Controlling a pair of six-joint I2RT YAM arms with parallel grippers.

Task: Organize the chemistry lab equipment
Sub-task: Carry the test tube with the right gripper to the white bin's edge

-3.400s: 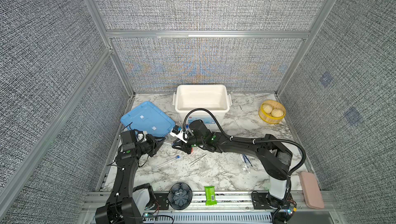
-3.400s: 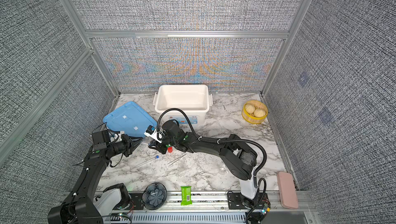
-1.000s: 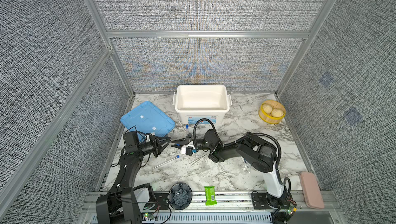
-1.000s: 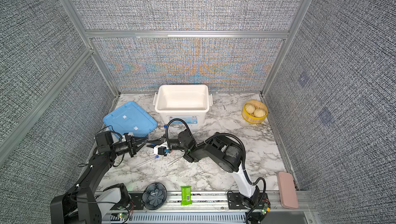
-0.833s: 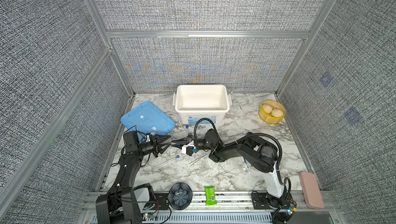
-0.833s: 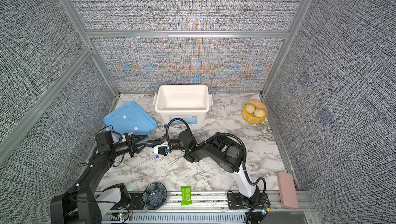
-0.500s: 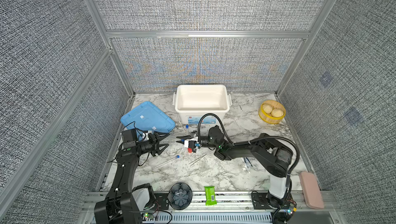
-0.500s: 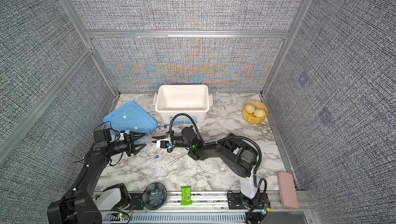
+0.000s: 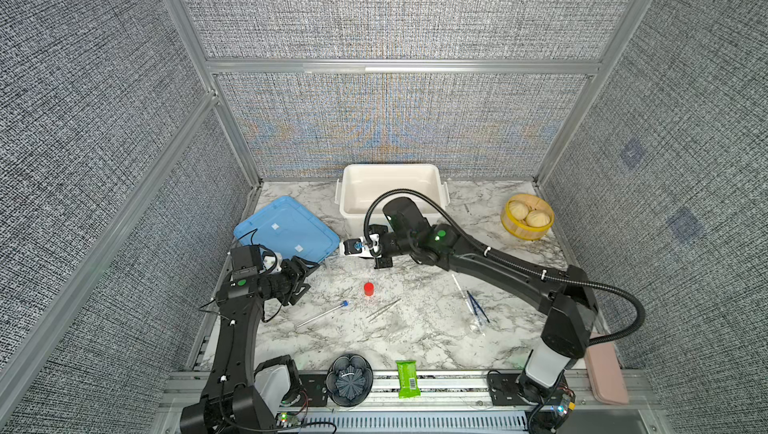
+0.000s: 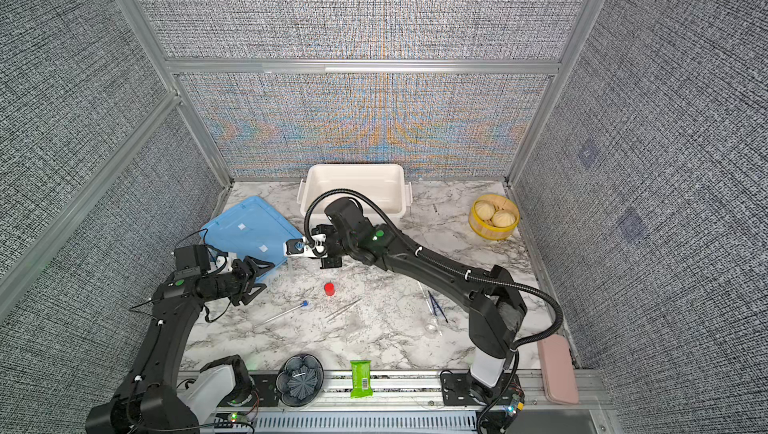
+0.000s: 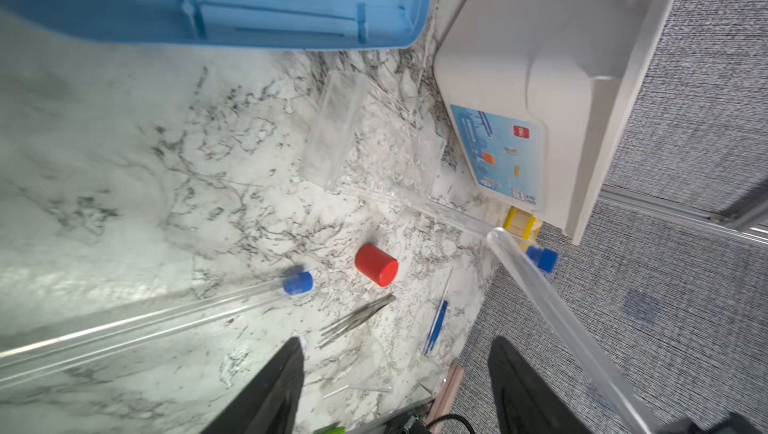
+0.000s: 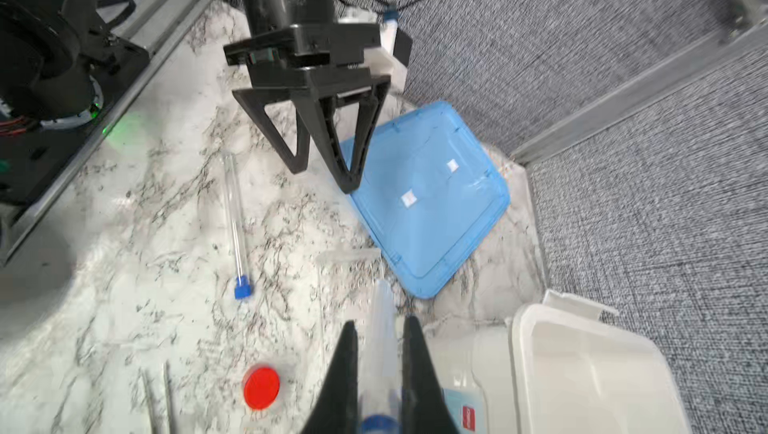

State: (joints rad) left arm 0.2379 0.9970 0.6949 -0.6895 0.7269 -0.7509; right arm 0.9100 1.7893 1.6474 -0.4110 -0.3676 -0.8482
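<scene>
Blue-capped slender clear tube [image 12: 381,303]: clamped in the right pincer [image 12: 380,324]. The jaws are closed on it near the cap end. The cap sits back between the fingers, and the rounded closed end sticks out well ahead of the fingertips. The long axis runs along the pincer's own line. The tube is carried clear of the white-and-grey marble tabletop [image 12: 124,224].

Left pincer [image 12: 324,180]: jaws apart, nothing between them. It stands ahead of the right pincer, facing it. It is near the tube's free end but apart from it.

Key relation: the white rectangular plastic bin [image 12: 590,378] lies behind the right pincer's fingertips and off to one side, just beside its wrist. The tube's free end points away from the bin, toward the flat blue plastic lid [image 12: 436,186].

Judgement: if the bin is the tube's place, the right arm is the nearer one and already has the grip. It would need to draw back and turn until the long axis lies over the opening.

Risk, judged: the overhang past the fingers is long. A quick swing could catch the rounded end on the bin's rim or lever the tube in the grip.

Second blue-capped clear tube [image 12: 237,220]: flat on the marble, ahead of the right pincer and to its side. Its cap end is toward that pincer and its far end toward the left pincer.
</scene>
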